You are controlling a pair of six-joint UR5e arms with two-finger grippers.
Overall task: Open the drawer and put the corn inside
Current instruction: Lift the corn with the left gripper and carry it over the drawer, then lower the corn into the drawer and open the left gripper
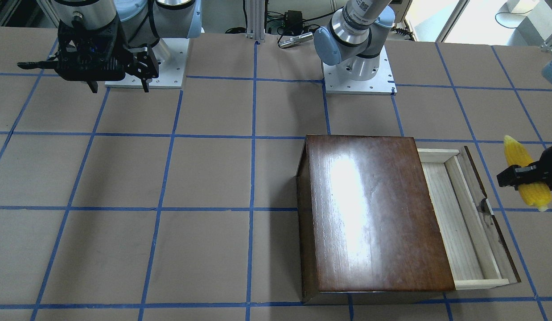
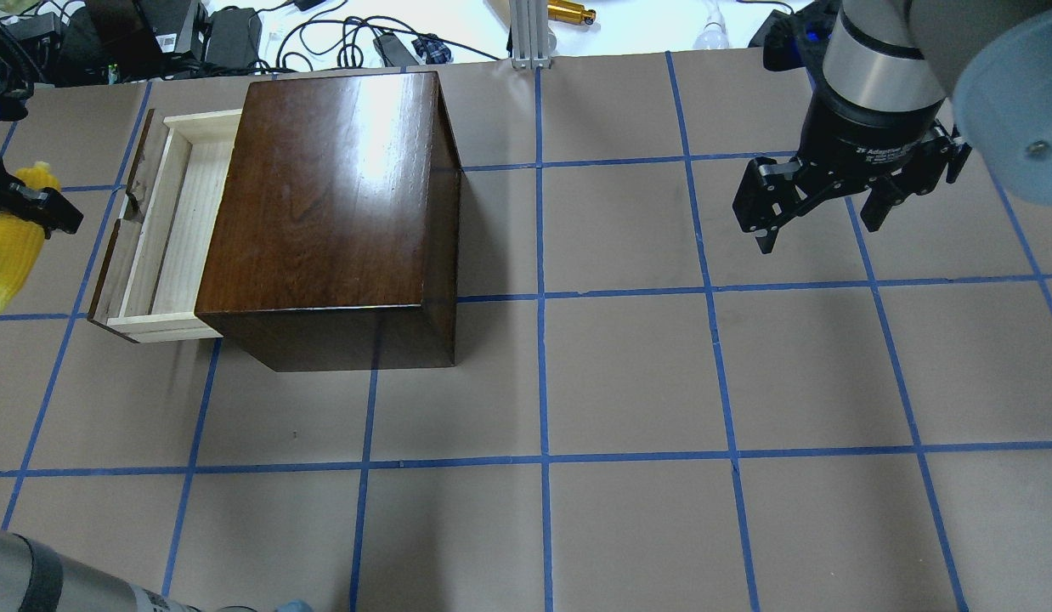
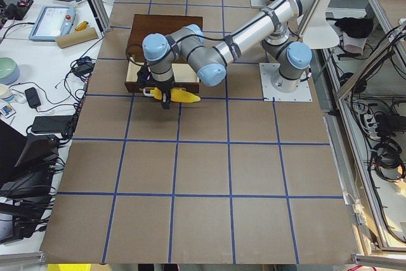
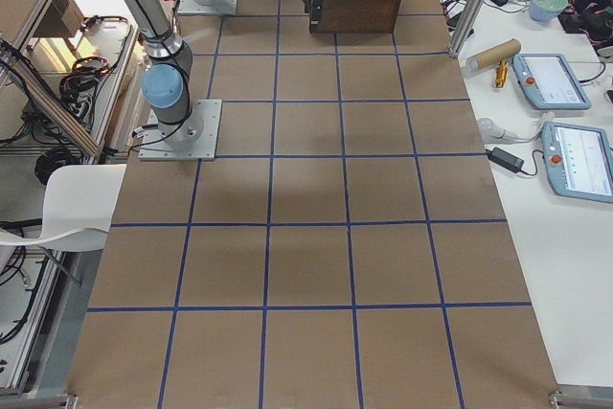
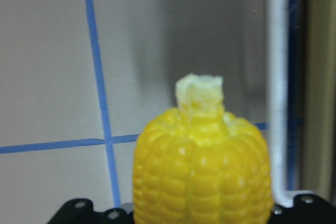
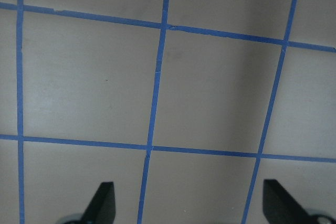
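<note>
The dark-brown wooden box (image 2: 330, 212) stands on the table with its pale wood drawer (image 2: 173, 225) pulled out, and the tray is empty (image 1: 454, 214). My left gripper (image 2: 20, 208) is shut on the yellow corn (image 2: 12, 246) and holds it above the table just beyond the drawer's front panel (image 1: 492, 214). The corn also shows at the front view's right edge (image 1: 525, 178) and fills the left wrist view (image 5: 202, 166), stub end forward, with the metal pull (image 5: 278, 87) beside it. My right gripper (image 2: 819, 200) is open and empty, far off over bare table.
The table is brown board with blue tape grid lines (image 2: 539, 297). Cables and gear (image 2: 237, 34) lie beyond the far edge behind the box. The arm bases (image 1: 358, 76) stand at the robot's side. Tablets and a cardboard tube (image 4: 493, 55) lie on a side bench.
</note>
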